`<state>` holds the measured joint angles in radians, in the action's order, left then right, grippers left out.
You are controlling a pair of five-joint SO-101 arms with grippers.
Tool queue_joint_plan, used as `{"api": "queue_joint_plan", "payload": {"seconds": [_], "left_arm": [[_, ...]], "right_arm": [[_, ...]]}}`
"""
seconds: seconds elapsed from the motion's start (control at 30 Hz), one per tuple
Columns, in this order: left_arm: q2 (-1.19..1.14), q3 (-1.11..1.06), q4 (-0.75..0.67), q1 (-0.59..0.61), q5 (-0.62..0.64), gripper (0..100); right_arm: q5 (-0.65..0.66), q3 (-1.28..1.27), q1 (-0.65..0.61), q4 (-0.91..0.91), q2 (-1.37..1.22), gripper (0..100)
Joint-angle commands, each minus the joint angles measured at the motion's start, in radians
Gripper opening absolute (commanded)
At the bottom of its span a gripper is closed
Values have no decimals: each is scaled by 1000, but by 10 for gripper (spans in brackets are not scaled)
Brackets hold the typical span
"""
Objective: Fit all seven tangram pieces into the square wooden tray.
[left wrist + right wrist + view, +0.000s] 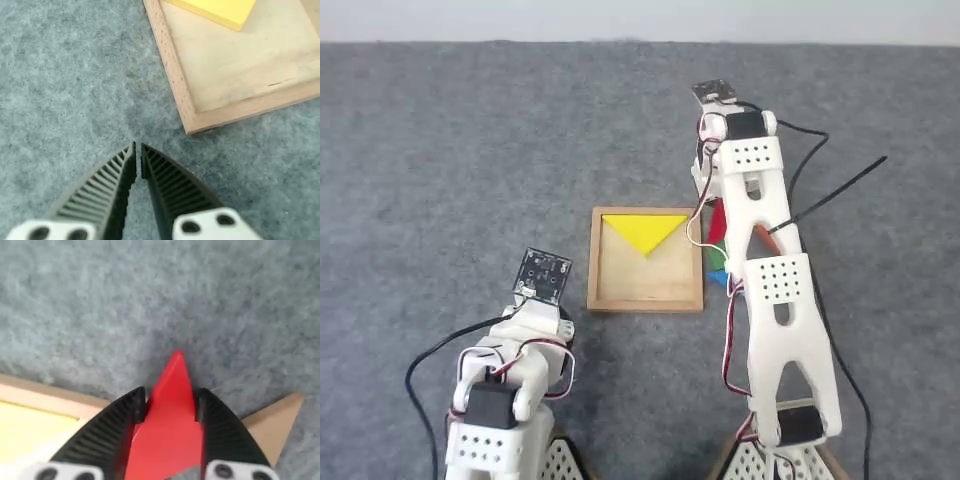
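While it hung low over the grey felt-like cover (440, 150) of the table, the left gripper (138, 148) had its jaws pressed together, and nothing was between them. It was at the near left of the scene, just beside the near left corner of the square tray of pale wood (595, 262), but it did not touch the rim. The tray lay flat in the middle of the table. Inside it, one flat yellow triangle (642, 232) lay with its long side along the far rim and its tip pointing to the near side. Just to the right of the tray, a small green piece (718, 257) and a small blue piece (719, 276) lay on the cover, partly hidden under the right arm. Farther away, beside the far right corner of the tray, the right gripper (170, 399) grasped a flat red triangle (172, 427) between both jaws, and the tip of this piece pointed out over the cover. To the right of it a light brown pointed corner (280, 412) showed; what it belonged to, I could not tell.
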<state>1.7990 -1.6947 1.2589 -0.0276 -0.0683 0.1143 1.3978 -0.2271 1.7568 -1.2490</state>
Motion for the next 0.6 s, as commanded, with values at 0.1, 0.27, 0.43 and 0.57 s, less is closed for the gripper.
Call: {"api": "queue_joint_plan", "payload": {"seconds": [0.1,0.27,0.43,0.57], "left_arm": [[18,10,3,5,-3,19],[18,10,3,5,-3,19],[18,10,3,5,-3,19],[18,10,3,5,-3,19]], "right_arm": [[-6,-94,-10,47,266,197],[-9,-193,-8,45,423,195],[-15,-382,-7,44,573,195],[-18,-644,-31,-56,696,195]]}}
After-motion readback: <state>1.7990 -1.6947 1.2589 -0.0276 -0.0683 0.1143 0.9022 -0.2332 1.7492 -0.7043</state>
